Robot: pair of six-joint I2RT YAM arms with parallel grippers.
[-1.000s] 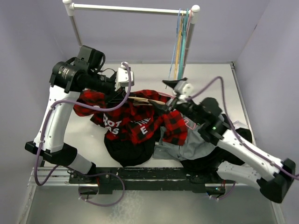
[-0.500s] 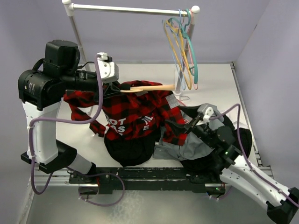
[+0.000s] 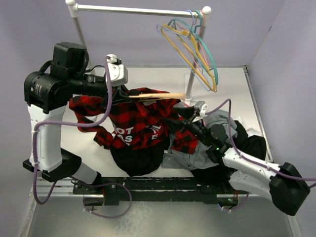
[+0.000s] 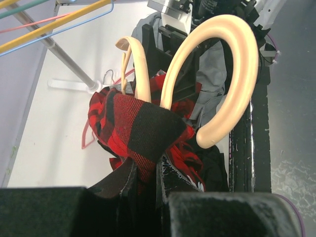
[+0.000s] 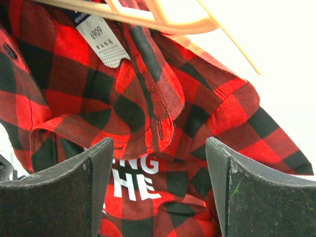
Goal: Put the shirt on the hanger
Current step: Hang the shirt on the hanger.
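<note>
1. Softly napped, the shirt (image 3: 143, 116) is red-and-black checked flannel with white lettering (image 5: 133, 182) across the checks. It hangs bunched, raised off the white surface (image 3: 224, 84) on the near side of the rail (image 3: 138, 9).
2. The hanger (image 3: 160, 95) is smooth pale tan, with a thin frame and a fat curved hook. It lies across the shirt's collar, and from above its tip sits by the foot of the rail's right post.
3. The left pincer (image 4: 146, 180), toward the rail's left post, is clenched on a fold of plaid at the collar.
4. The right pincer (image 5: 158, 190), nearer than the rail's right post, is released. Its two dark fingers are spread, and the shirt is beyond them, untouched.
5. Crumpled under the shirt lie a grey garment (image 3: 195, 153) and a black garment (image 3: 136, 160).
6. Counted: one shirt, one tan hanger, two pincers. On the rail hangs a cluster of thin coloured hangers (image 3: 197, 54) — yellow, teal, pink, blue — their number hard to tell.
</note>
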